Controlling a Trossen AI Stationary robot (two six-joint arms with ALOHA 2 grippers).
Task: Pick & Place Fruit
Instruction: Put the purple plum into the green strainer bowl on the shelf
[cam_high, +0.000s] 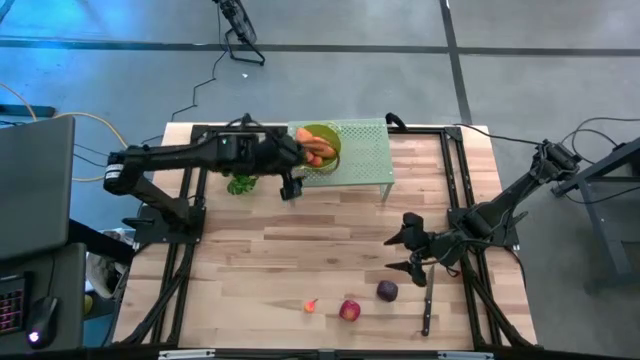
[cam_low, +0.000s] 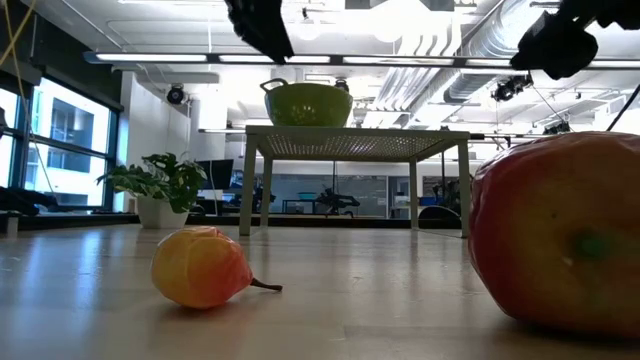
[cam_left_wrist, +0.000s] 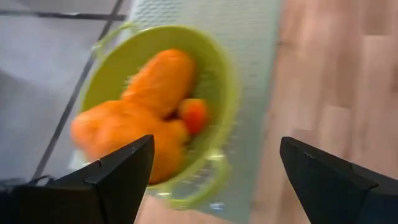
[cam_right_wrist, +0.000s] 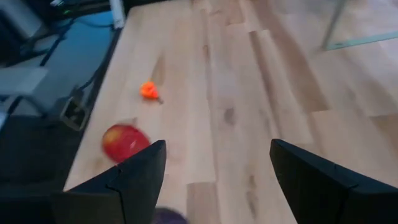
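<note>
From above, the left gripper hangs spread and empty beside the lime-green plastic colander on the pale perforated metal stand at the bench's far edge, two orange oblong fruits inside. The right gripper, also spread and empty, hovers behind the dark purple plum near the front edge.

At table height, the glossy red apple looks smooth, likely slippery; grip across its widest part.

The right wrist shows open wood around the tiny orange fruit.

Orange fruit in green colander
</note>
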